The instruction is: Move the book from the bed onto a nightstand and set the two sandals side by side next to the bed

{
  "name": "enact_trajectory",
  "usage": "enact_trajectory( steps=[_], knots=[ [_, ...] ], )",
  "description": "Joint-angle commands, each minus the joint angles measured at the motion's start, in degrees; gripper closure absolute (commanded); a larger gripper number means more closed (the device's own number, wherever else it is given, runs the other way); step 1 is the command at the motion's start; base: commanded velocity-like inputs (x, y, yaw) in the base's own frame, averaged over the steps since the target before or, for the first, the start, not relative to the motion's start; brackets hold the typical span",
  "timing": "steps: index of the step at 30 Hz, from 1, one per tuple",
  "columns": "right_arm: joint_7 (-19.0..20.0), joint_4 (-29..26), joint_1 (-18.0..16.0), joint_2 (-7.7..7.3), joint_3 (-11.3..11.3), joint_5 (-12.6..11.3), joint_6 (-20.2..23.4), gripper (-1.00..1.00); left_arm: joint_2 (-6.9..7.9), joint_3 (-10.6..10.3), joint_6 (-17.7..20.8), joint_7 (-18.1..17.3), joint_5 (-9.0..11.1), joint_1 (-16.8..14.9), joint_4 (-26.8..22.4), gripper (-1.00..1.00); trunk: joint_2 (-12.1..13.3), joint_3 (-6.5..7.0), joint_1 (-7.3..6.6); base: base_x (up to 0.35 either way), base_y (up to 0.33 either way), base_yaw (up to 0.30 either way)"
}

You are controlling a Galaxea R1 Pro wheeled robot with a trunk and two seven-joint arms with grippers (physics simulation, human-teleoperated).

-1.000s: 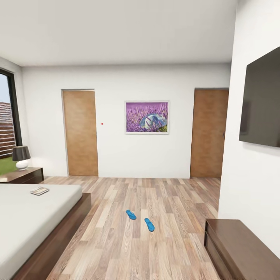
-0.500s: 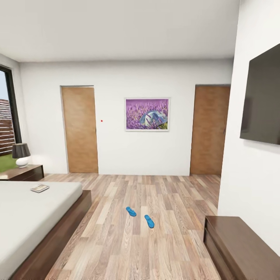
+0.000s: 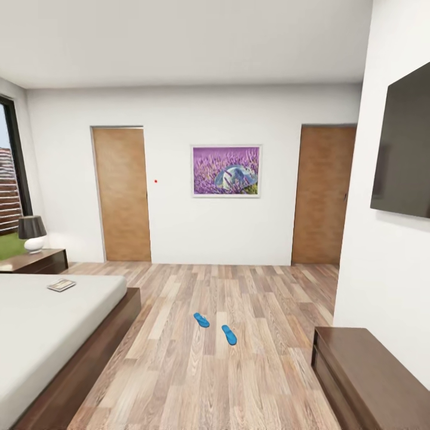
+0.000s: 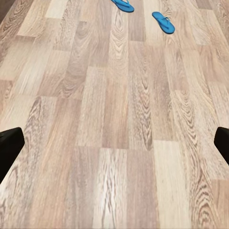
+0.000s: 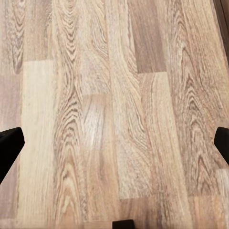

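Note:
The book point(image 3: 61, 285) lies flat on the pale mattress of the bed point(image 3: 42, 334) at the left of the head view, near the bed's far corner. Behind it stands the dark wooden nightstand point(image 3: 37, 261). The two blue sandals point(image 3: 201, 320) point(image 3: 229, 335) lie apart on the wood floor in the middle of the room, a short way from the bed's frame. In the left wrist view both sandals point(image 4: 123, 5) point(image 4: 163, 22) show far ahead of my open left gripper point(image 4: 114, 148). My right gripper point(image 5: 114, 143) hangs open over bare floor planks.
A lamp point(image 3: 31, 233) sits on the nightstand. A long low dark dresser point(image 3: 364, 370) stands against the right wall under a wall screen point(image 3: 406, 155). Two wooden doors point(image 3: 122, 194) point(image 3: 322, 194) and a purple picture point(image 3: 226, 171) are on the far wall.
The whole head view has shifted: the camera has tilted a little downward. The book and sandals lie where they were.

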Motion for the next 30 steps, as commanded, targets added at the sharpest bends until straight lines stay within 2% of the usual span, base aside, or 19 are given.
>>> enact_trajectory(
  steps=[1,30],
  knots=[
    [-0.05,-0.04,0.0,0.0,0.01,-0.32,-0.14,-1.0,-0.01,0.01,-0.17,-0.05,0.24,-0.03,0.03,-1.0,-0.04,-0.16,0.0,0.0,0.0,0.0],
    [-0.05,-0.04,0.0,0.0,-0.03,-0.33,-0.14,-1.0,-0.01,0.01,-0.17,-0.05,0.24,-0.05,0.03,-1.0,-0.04,-2.8,0.0,0.0,0.0,0.0]
  ],
)
